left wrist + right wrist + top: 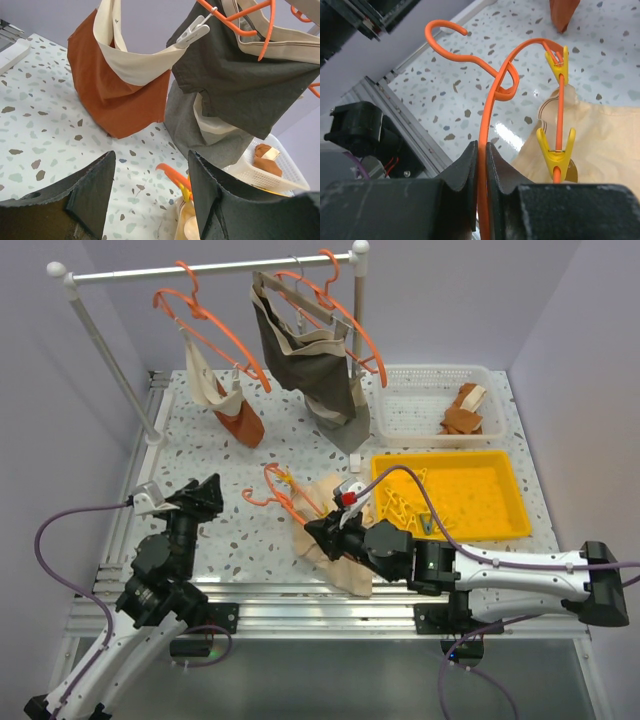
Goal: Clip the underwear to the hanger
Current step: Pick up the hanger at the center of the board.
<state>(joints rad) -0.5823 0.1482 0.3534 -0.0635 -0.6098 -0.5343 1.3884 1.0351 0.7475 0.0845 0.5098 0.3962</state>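
Speckled desk (235, 535), garment rail (210, 270) at back. Hanger (486, 112) at front centre of desk, one bar held above underwear (610, 145), which sits crumpled under right arm. Right fingers (464, 172) clamped on hanger wire. Two yellow pegs (556, 152) on that bar, nearer one at cloth edge. Left fingers (95, 195) apart, empty, raised left of hanger.

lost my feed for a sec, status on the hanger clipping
Right hand shut on the hanger wire. Left hand open, empty. Two yellow clips on the hanger, underwear lying beneath; clipped or not, cannot tell.
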